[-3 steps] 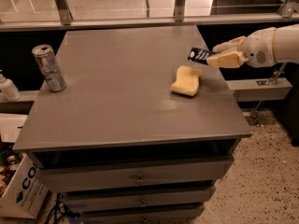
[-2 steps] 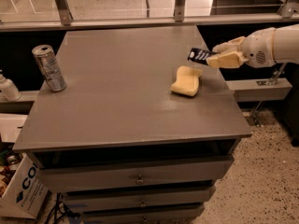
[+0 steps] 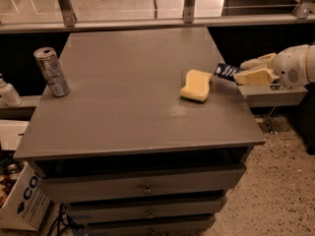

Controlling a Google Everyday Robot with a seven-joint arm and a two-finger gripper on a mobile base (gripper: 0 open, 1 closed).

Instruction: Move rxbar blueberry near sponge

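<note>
The rxbar blueberry, a small dark navy bar with white lettering, is held at the table's right edge, just right of the sponge. The sponge is a pale yellow waisted foam block lying on the grey table, right of centre. My gripper reaches in from the right, with its cream fingers closed on the bar's right end. The bar's left end sticks out toward the sponge, a small gap apart. I cannot tell whether the bar touches the table.
A silver can stands upright at the table's left edge. A white bottle sits on a low shelf to the left. A cardboard box is on the floor at lower left. Drawers are below the tabletop. A grey ledge lies under my arm.
My gripper and the bar have moved right and toward the front, from behind the sponge to beside its right end. The sponge and can have not moved.
</note>
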